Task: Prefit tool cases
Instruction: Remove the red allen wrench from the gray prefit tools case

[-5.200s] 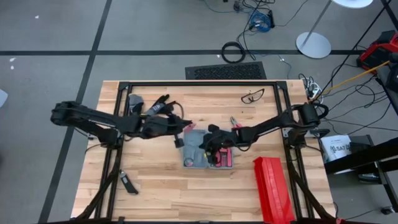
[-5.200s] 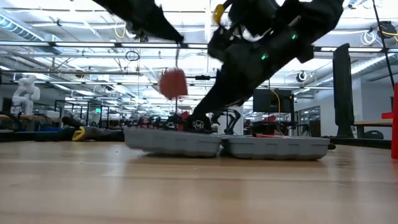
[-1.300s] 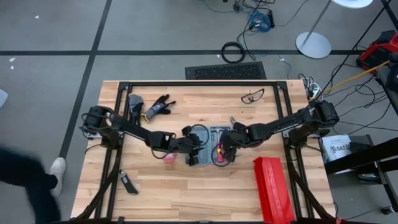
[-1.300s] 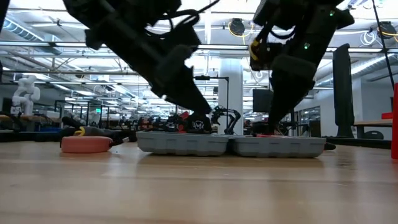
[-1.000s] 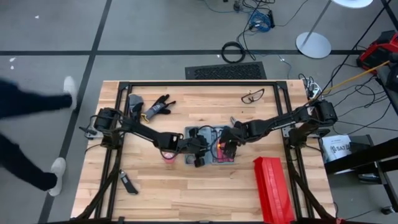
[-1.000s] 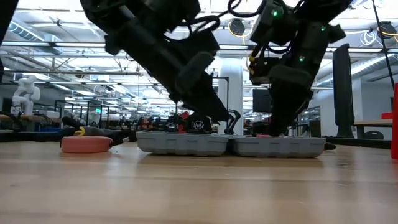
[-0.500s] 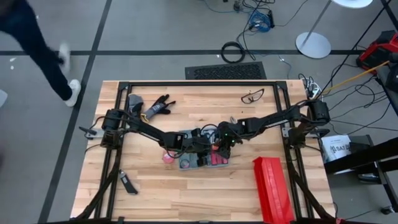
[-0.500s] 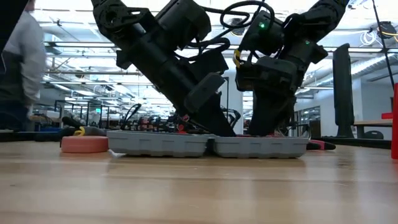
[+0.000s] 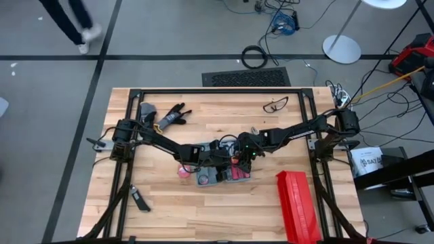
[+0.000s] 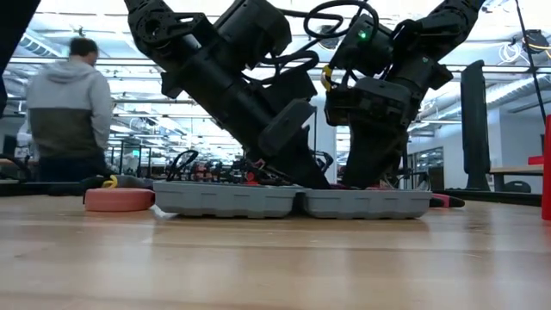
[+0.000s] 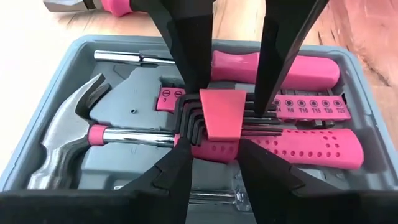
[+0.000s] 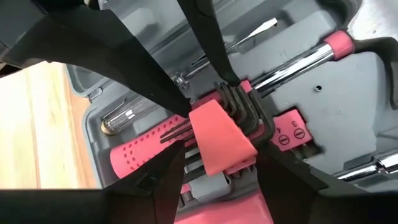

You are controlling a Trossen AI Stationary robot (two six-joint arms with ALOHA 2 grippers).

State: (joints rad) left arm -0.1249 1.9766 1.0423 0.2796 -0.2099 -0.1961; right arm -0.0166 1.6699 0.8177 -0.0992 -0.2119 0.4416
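Tool cases here come down to one flat blue-grey plastic case, lying opened out on the wooden desk with both hands working inside it. Left hand is down in the grey moulded tray, its dark fingers spread apart on either side of the pink holder of black hex keys, tips close against it; whether they actually press on it I cannot tell. Right hand comes at the same holder from the opposite side, jaws likewise spread and straddling it, so neither hand looks clamped shut.

Around the key set, most slots already seem filled: a steel claw hammer with a pink collar, a pink perforated handle, a second pink handle and a pink strip of driver bits all sit in place. Seating the hex keys looks like the step in hand.

Just beside the left hand, off the case, a pink round object rests on the desk, possibly yet to be fitted. Further off stands a long red ribbed box, and a person stands in the room beyond.
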